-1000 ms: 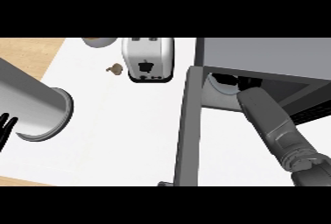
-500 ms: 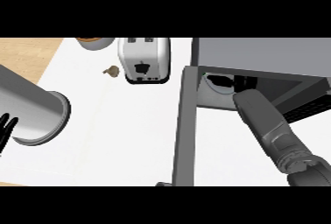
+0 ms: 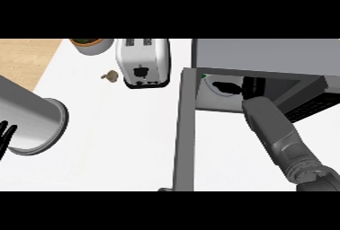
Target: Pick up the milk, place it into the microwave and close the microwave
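Boxy grey microwave [image 3: 266, 54], far right, door [image 3: 186, 134] open. Inside: white, green-cornered milk [image 3: 212, 88] beside black right hand [image 3: 229, 87]; hold cannot be told. Left hand [image 3: 5, 137], left edge, fingers straight.

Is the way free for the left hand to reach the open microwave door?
Probably not. The left hand shows at the view's left edge, and a large grey cylinder stands between it and the door; the toaster is farther back. The right forearm is inside the opening, too.

The open microwave door [image 3: 186, 134] walls off the cavity's left side, with the toaster [image 3: 143, 58] just beyond.
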Tool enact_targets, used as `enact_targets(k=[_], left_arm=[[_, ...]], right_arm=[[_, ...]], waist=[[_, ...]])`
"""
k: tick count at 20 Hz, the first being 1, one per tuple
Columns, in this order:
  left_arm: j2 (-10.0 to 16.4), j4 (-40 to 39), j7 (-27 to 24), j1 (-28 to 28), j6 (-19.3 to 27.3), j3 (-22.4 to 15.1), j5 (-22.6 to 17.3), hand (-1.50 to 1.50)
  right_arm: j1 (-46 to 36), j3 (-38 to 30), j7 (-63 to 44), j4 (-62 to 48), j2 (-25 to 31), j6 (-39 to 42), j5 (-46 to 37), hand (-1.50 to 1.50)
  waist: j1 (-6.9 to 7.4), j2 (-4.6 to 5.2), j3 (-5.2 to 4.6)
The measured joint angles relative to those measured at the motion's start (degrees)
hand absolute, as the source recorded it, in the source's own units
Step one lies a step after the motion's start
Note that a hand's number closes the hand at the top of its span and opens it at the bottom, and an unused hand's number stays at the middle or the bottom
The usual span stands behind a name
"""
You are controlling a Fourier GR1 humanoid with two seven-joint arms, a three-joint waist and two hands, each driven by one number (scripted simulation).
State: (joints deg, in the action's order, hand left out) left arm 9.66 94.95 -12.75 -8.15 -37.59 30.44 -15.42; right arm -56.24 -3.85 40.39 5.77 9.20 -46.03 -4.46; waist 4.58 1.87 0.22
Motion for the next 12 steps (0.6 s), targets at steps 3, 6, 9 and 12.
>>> enact_targets(k=[3, 6, 9, 12], left_arm=[[-1.2, 2.3, 0.0, -2.1, 0.0, -0.2, 0.0, -1.50], [-2.1, 3.7, 0.2, -3.4, 0.0, -0.8, 0.2, -1.50], [-3.1, 4.8, -0.6, -4.9, -0.2, -1.3, 1.0, -1.50], [-4.1, 5.5, -1.5, -6.2, -0.9, -2.4, 2.5, -1.50]], right_arm=[[1.6, -1.2, 2.3, 1.3, -0.4, 3.5, 1.2, -1.50], [3.1, -2.1, 4.5, 2.2, -1.9, 6.7, 2.1, -1.50], [5.4, -3.4, 7.1, 3.5, -2.5, 10.2, 3.5, -1.50], [7.9, -4.4, 9.1, 4.8, -4.5, 12.1, 4.7, -1.50]], waist=[[-0.60, -0.39, -0.02], [-1.24, -0.67, -0.04], [-1.93, -0.95, -0.08], [-2.60, -1.21, -0.11]])
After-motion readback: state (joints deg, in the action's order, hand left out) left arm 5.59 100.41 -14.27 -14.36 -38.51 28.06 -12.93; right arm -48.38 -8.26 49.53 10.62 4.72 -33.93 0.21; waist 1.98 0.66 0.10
